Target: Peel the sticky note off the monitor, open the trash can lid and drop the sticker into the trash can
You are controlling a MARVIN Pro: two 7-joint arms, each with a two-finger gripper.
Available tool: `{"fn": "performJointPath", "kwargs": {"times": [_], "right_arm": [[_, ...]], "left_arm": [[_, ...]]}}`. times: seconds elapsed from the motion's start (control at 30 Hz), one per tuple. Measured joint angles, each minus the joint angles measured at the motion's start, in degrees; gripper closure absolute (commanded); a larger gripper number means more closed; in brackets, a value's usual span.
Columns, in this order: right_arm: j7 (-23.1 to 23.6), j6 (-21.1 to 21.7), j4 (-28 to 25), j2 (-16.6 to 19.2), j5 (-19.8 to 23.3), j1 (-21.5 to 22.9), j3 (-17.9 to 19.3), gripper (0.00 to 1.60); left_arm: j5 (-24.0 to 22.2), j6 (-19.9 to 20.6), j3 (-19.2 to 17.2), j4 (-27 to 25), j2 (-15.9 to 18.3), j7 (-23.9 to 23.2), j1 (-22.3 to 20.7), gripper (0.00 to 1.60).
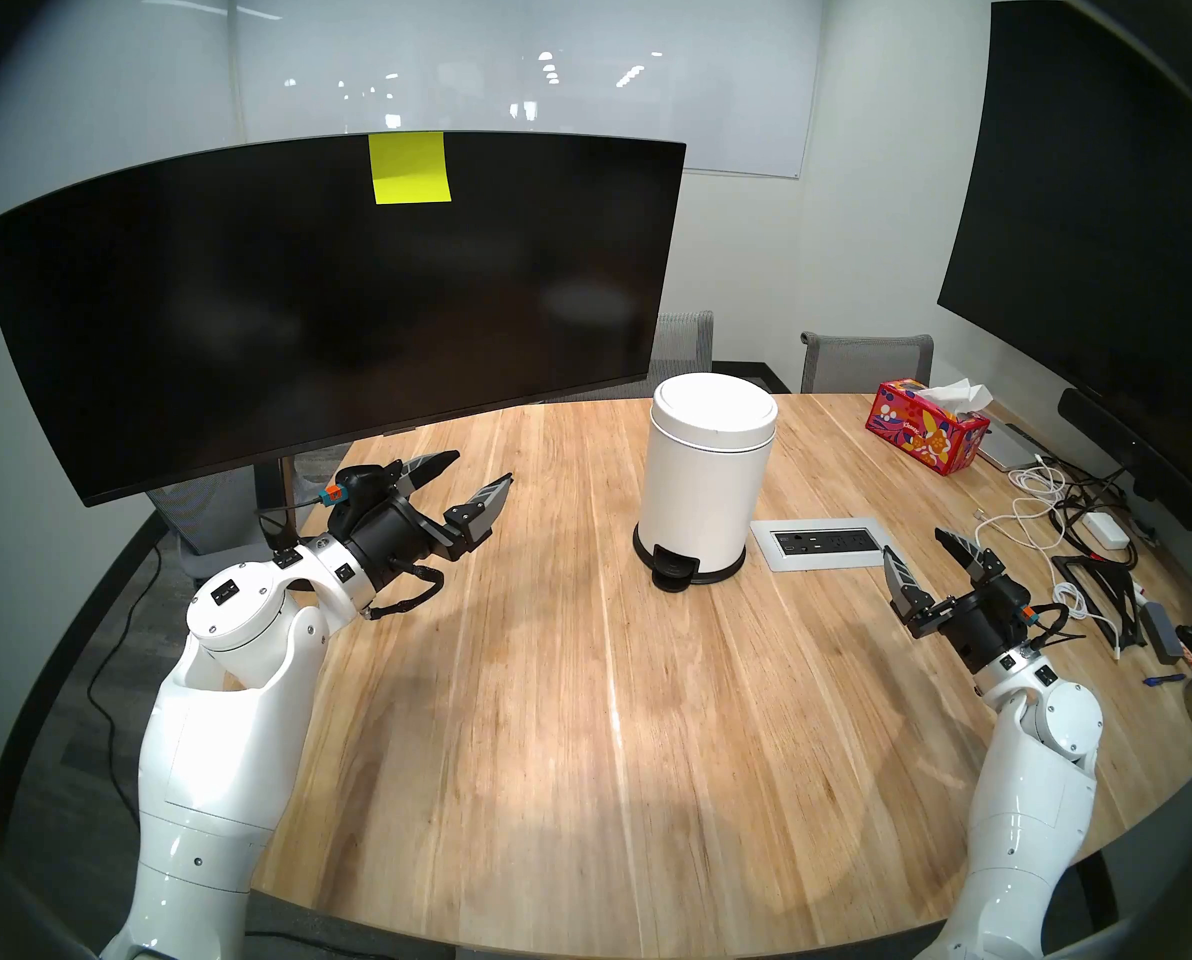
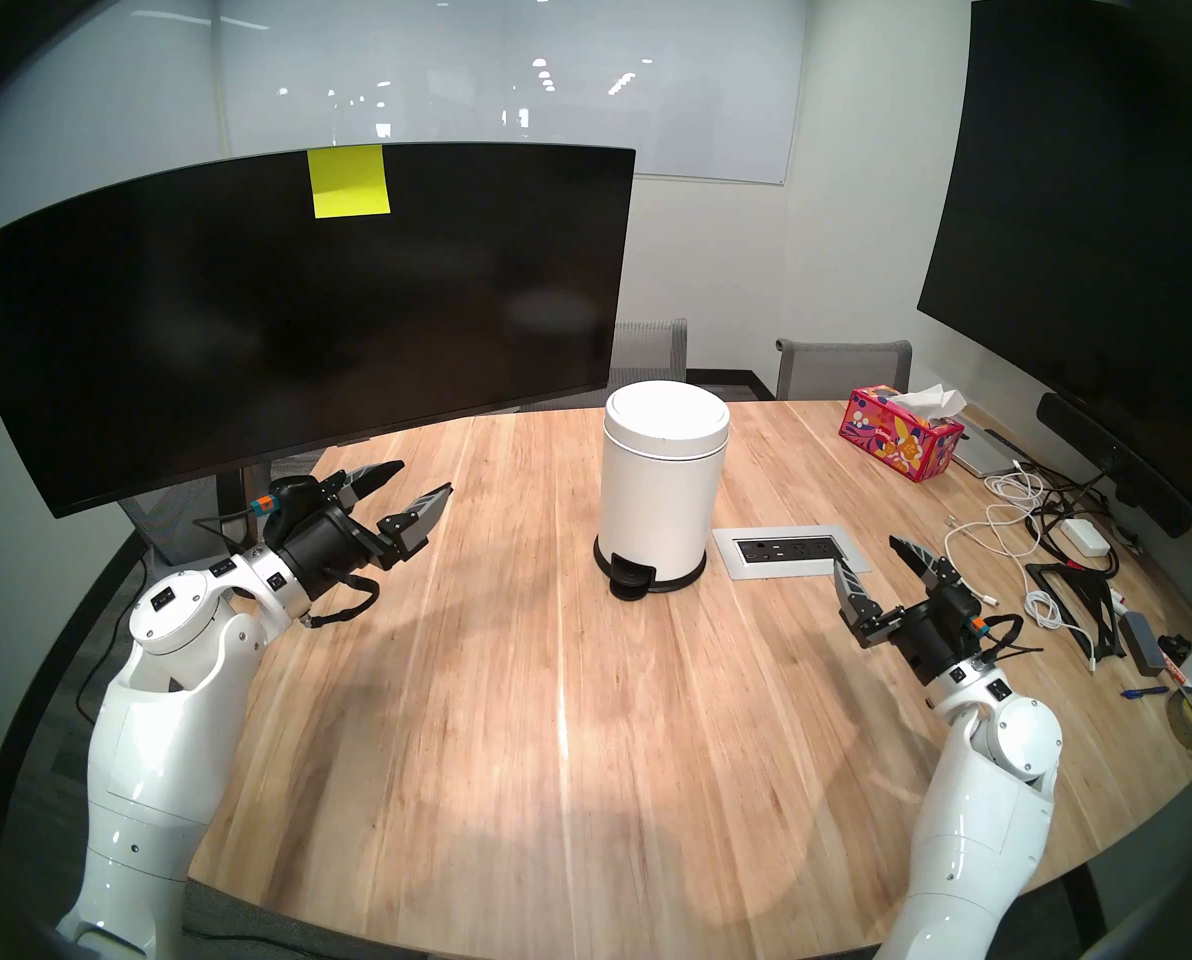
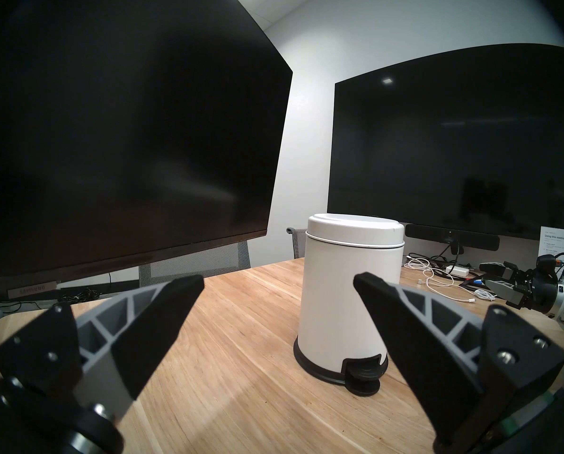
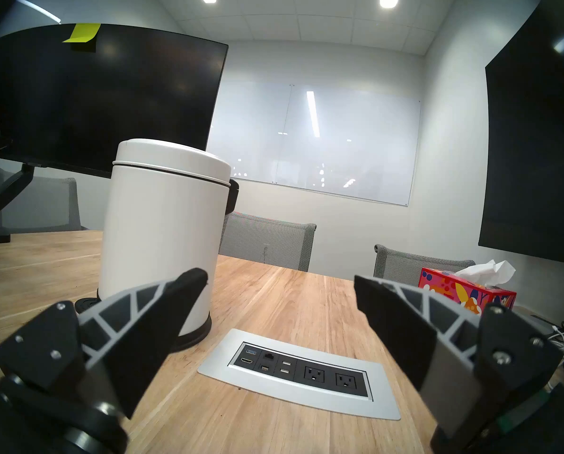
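White walls and a whiteboard [image 1: 524, 58] enclose a wooden table [image 1: 579, 695] bearing the closed trash can [image 1: 704, 494]. High on the monitor [image 1: 302, 300] sticks the sticky note [image 1: 410, 167]. Left end effector [image 1: 465, 484] and right end effector [image 1: 926, 560] gape wide, empty.

The table [image 1: 579, 730] is bare wood between the 2 arms, open all the way up to the bin [image 1: 707, 480]. The bin stands alone mid-table, lid [image 1: 714, 411] down, with free air above it and on both sides. Just right of its base lies the flush outlet plate [image 1: 818, 543]. The monitor [image 1: 330, 300] overhangs the table's far left, its lower edge above the left gripper [image 1: 475, 484]; the note [image 1: 410, 167] at its top edge has nothing in front of it. Cables [image 1: 1057, 515], a tissue box [image 1: 926, 432] and small items crowd the right edge beside the right gripper [image 1: 926, 557]. The wall screen [image 1: 1099, 245] closes off the far right.
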Motion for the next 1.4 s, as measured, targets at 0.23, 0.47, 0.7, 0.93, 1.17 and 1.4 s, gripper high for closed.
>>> {"fn": "performJointPath", "kwargs": {"times": [0.23, 0.47, 0.7, 0.93, 1.17, 1.4], "right_arm": [[0.00, 0.00, 0.01, -0.01, -0.03, 0.00, 0.02, 0.00], [0.00, 0.00, 0.02, -0.02, -0.04, 0.00, 0.04, 0.00], [0.00, 0.00, 0.02, -0.02, -0.04, 0.00, 0.05, 0.00], [0.01, 0.00, 0.02, -0.04, -0.05, 0.00, 0.06, 0.00], [0.01, 0.00, 0.02, -0.04, -0.06, 0.00, 0.07, 0.00], [0.01, 0.00, 0.02, -0.05, -0.06, 0.00, 0.08, 0.00]], "left_arm": [[0.00, 0.00, -0.01, 0.01, -0.03, -0.02, 0.00, 0.00], [0.02, 0.00, -0.02, 0.02, -0.05, -0.03, 0.00, 0.00], [0.03, 0.00, -0.03, 0.03, -0.07, -0.04, 0.00, 0.00], [0.04, 0.00, -0.04, 0.04, -0.09, -0.05, 0.00, 0.00], [0.05, 0.00, -0.05, 0.04, -0.11, -0.06, 0.01, 0.00], [0.06, 0.01, -0.06, 0.04, -0.12, -0.07, 0.01, 0.00]]}}
